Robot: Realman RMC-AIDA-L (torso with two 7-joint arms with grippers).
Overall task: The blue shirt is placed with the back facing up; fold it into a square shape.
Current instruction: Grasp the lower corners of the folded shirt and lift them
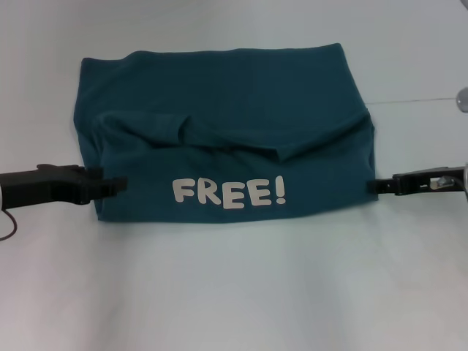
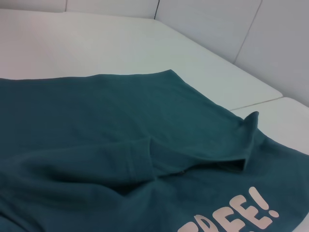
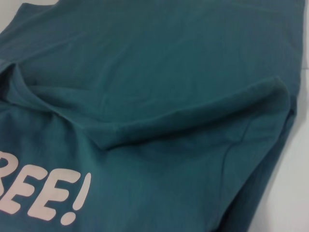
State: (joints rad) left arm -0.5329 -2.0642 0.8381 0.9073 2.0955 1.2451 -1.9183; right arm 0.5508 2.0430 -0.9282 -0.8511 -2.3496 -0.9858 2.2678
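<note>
My left end effector (image 1: 117,185) and right end effector (image 1: 374,186) sit at the two side edges of the blue shirt (image 1: 234,110); whether either grips cloth I cannot tell. Between them the folded shirt lies on the white worktop (image 1: 234,292), reading "FREE!" (image 1: 229,192).

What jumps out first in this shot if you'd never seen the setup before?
The blue shirt fills the middle of the white table, already folded into a wide block, with cream letters "FREE!" on its near flap. A rumpled ridge of fabric runs across it just above the lettering. The left gripper and right gripper sit level at the shirt's left and right edges.
</note>
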